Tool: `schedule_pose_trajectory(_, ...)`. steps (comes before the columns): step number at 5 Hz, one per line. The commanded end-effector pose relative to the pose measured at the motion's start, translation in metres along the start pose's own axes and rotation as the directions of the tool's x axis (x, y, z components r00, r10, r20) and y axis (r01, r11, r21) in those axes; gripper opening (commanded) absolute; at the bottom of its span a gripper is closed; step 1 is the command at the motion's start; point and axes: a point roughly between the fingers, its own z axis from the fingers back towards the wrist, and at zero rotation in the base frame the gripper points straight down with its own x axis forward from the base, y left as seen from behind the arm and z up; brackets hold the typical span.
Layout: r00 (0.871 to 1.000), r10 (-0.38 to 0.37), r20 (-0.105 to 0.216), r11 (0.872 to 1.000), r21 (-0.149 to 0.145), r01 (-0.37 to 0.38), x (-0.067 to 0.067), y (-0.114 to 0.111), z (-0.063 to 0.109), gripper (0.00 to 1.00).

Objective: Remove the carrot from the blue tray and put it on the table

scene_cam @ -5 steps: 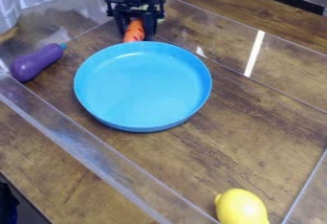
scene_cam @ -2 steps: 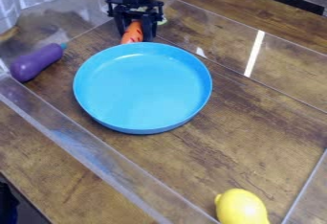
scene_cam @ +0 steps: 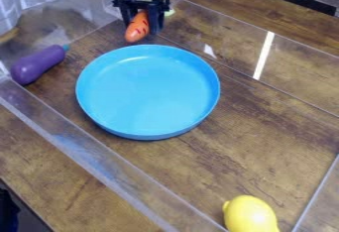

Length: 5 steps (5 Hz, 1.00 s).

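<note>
- We see the gripper (scene_cam: 138, 20) at the far edge of the scene, pointing straight down, its dark fingers closed on the carrot (scene_cam: 137, 26).
- The carrot hangs between the fingers, orange body tilted, just beyond the far rim of the blue tray (scene_cam: 147, 89); we cannot tell whether its lower tip touches the table (scene_cam: 252, 152).
- The blue tray sits in the middle of the table with nothing in it.
- An eggplant (scene_cam: 39, 63) lies on the table to the left of the tray, apart from its rim.
- A lemon (scene_cam: 249, 216) rests near the bottom edge of the view, well apart from the tray.
- Clear walls (scene_cam: 79, 152) edge the wooden tabletop, and a bright streak of reflected light (scene_cam: 265, 55) shows to the right of the tray.
</note>
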Motion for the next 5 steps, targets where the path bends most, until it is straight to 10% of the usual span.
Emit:
schedule_pose_trajectory(1, 0.990, -0.065, 0.125, 0.998, 0.027, 0.062, 0.009, 0.007, 0.051, 0.00)
schedule_pose_trajectory(5, 0.982, -0.139, 0.128, 0.990, 0.040, 0.135, 0.009, 0.031, 0.039, 0.00)
